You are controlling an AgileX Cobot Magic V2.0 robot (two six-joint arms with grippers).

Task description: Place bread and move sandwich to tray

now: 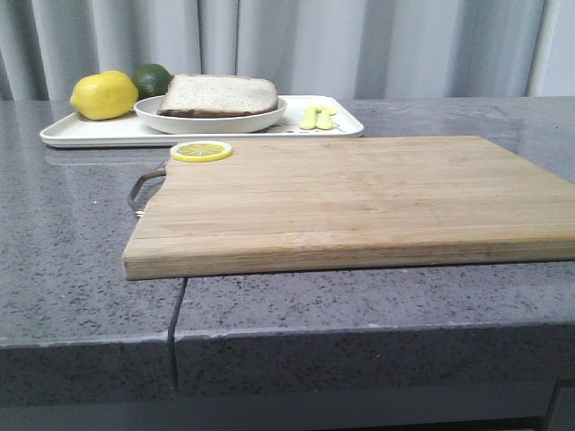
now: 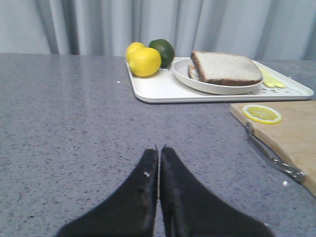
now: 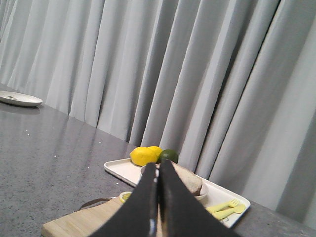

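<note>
The wooden cutting board lies nearest in the front view, bare but for a lemon slice at its far left corner beside the metal handle. The left gripper hangs low over the grey countertop with its black fingers pressed together on nothing. The right gripper is likewise closed and empty, raised above the board. Beyond them the tray sits at the counter's far left. On it stands the round plate bearing the sandwich, topped with a bread slice. A lemon and lime lie just beside the plate, and yellow cutlery on its other side.
</note>
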